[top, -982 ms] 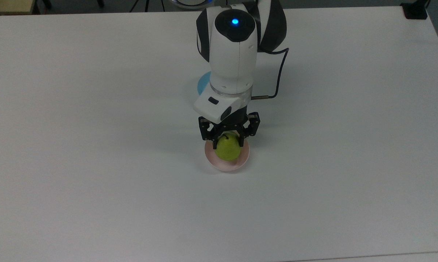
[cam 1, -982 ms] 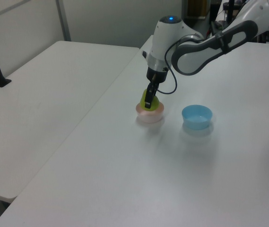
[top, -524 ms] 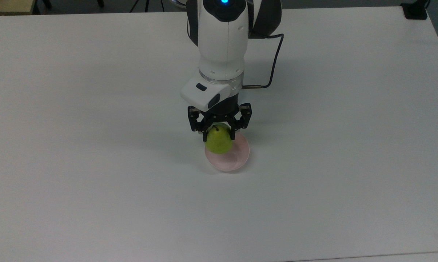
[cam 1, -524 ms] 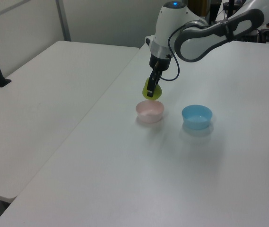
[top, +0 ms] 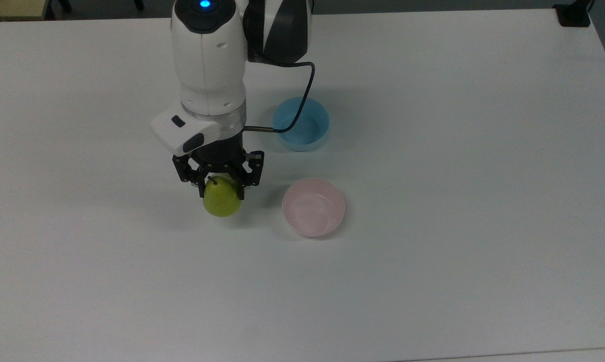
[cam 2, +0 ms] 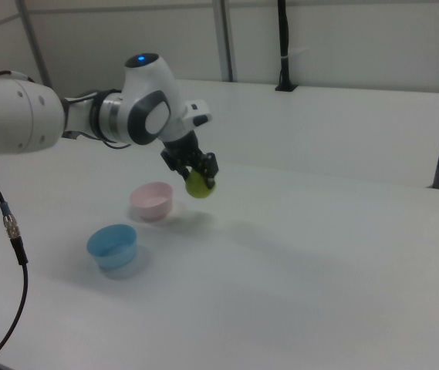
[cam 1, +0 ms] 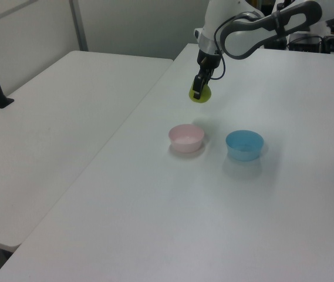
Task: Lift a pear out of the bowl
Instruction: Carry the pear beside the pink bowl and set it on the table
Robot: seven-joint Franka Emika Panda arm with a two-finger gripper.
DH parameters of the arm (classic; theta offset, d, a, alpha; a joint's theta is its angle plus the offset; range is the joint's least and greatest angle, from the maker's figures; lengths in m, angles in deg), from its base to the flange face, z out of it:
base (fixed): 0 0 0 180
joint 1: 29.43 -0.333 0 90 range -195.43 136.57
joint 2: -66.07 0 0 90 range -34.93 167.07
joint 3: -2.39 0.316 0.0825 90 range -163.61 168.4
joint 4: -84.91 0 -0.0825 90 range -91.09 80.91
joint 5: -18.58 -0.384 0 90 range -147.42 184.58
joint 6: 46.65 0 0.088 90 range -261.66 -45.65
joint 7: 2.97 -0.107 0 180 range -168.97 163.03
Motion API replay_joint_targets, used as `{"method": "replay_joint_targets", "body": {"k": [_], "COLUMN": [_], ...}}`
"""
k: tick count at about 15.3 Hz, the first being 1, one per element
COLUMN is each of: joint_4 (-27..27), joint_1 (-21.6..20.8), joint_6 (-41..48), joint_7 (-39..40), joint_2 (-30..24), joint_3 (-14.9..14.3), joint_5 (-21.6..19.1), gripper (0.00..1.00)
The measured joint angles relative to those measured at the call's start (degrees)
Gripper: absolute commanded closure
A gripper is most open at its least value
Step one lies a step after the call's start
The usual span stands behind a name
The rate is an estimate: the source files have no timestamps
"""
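White table (top: 458,201), pear (top: 222,200) aloft

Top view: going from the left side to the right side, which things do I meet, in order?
Pear held in the end effector → blue bowl → pink bowl.

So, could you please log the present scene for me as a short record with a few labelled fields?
held object: yellow-green pear, gripped near its stem end
claw: shut on the pear, pointing down
pear height: clear of the white table, raised in the air in the left view
pink bowl: empty, upright on the table
light blue bowl: empty, upright, apart from the pink bowl
pear versus pink bowl: off to the top view's left of it, not above it
task state: pear is out of the bowl
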Motion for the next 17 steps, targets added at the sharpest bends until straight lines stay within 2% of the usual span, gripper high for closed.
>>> {"method": "replay_joint_targets", "body": {"k": [5,10,13,14,17], "joint_4": [0.0,0.0,0.0,0.0,0.2], "joint_1": [2.6,3.6,3.6,3.6,3.7], "joint_6": [-4.0,-5.9,-8.7,-9.0,-9.2], "joint_7": [2.6,3.7,3.7,3.7,3.7], "joint_2": [2.4,6.0,7.2,7.3,7.3], "joint_3": [0.0,0.0,0.0,0.0,0.0], "joint_5": [0.0,1.2,1.5,1.5,1.5], "gripper": [0.62,0.52,0.12,0.05,0.00]}}
